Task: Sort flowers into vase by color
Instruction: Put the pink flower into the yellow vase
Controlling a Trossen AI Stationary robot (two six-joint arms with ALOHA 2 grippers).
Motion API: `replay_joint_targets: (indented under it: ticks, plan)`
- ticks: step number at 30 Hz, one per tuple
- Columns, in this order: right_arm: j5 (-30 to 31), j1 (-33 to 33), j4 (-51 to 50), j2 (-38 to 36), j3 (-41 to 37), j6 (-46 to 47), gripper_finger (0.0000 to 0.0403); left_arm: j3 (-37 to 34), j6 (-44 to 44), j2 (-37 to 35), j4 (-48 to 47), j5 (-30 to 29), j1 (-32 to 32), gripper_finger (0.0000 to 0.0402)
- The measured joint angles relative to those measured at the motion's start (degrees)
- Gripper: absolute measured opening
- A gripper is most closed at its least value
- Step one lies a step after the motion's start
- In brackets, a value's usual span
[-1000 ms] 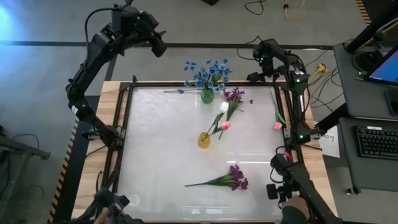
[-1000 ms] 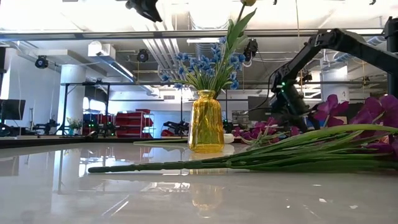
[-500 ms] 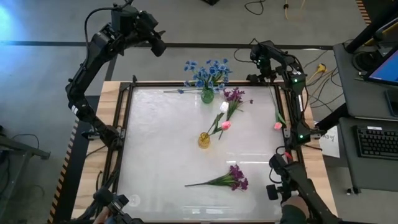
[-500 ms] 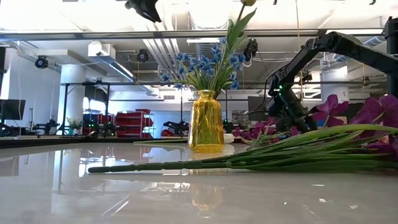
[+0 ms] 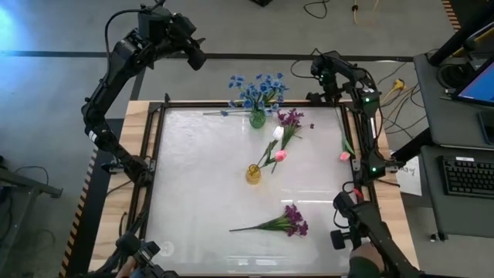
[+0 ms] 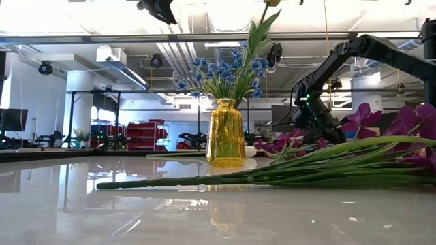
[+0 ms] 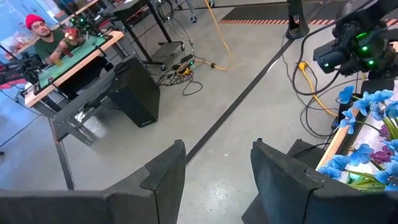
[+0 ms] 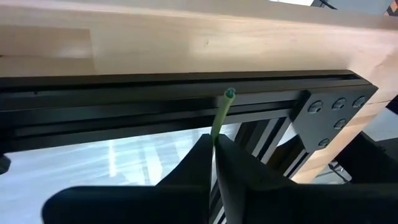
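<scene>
Right gripper (image 8: 213, 163) low at the table's (image 5: 231, 193) far right corner, fingers pinched on a green stem (image 8: 222, 112); left gripper (image 7: 214, 171) aloft, empty, parted.

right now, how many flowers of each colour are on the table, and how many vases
blue bunch: 1
loose blue sprig: 1
purple bunches: 2
pink tulips: 2
white tulip: 1
vases: 2
total: 9

Grey concrete floor (image 5: 231, 31) crossed by a dark stripe (image 5: 69, 54) at upper left of the high view; cables (image 5: 328, 9) at top; desk with black keyboard (image 5: 468, 176) at right edge. Low view: white column (image 6: 77, 109) at left, ceiling ducts (image 6: 177, 58), red bins (image 6: 139, 134) beyond
</scene>
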Motion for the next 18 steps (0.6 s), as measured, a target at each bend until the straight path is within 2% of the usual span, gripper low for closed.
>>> replay_joint_targets:
  ticks: [2, 6, 13, 18]
  plan:
    - [-0.63, 0.22, -0.28, -0.03, 0.08, -1.69, 0.0009, 0.0, 0.1, 0.0, 0.01, 0.0, 0.0, 0.0166]
    - [-8.33, 0.71, -0.24, -4.04, 0.3, -2.38, 0.0009, 0.0, 0.14, 0.0, 0.01, 0.0, 0.0, 0.0166]
    - [-9.12, 2.29, 0.72, -18.42, 1.05, 0.65, 0.0009, 0.0, -2.75, 0.0, 2.05, 0.58, -0.02, 0.0166]
    - [-9.06, 4.26, 1.78, -29.36, 1.18, 4.5, 0.0009, 0.0, -5.35, 0.0, 5.53, 6.26, -0.2, 0.0166]
